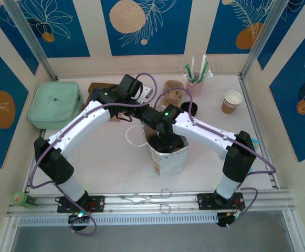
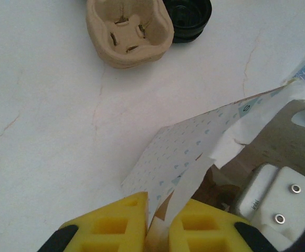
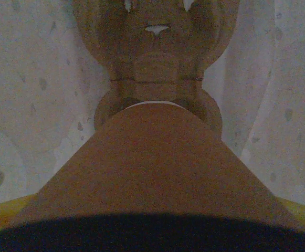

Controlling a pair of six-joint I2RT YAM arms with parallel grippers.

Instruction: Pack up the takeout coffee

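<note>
Coffee [image 3: 152, 157] — inside the bag [image 1: 169, 160] at mid-table. Its far end meets a round pocket of the carrier [image 3: 155, 58] at the bag's bottom; you cannot tell whether it is fully seated. Its dark top is nearest the right wrist camera.

Right gripper [image 1: 165, 137] reaches down into the bag's mouth. Jaws wide, with the coffee between them. Yellow fingers [image 3: 0, 216] show at both lower corners against the cup's flanks, so you can log it as held.

Left gripper [image 2: 160, 223]: jaws narrow, pinched on the bag's rim, with paper running up between the yellow pads.

Beyond the bag in your left wrist view — spare carrier [image 2: 128, 31], with a loose lid [image 2: 186, 16] touching its right side.

On your top camera:
- green pouch [image 1: 55, 105] at far left
- straws cup [image 1: 194, 79] at the back
- open cup [image 1: 232, 101] at back right, well apart from the bag
- scissors [image 1: 152, 198] on the near rail
</note>
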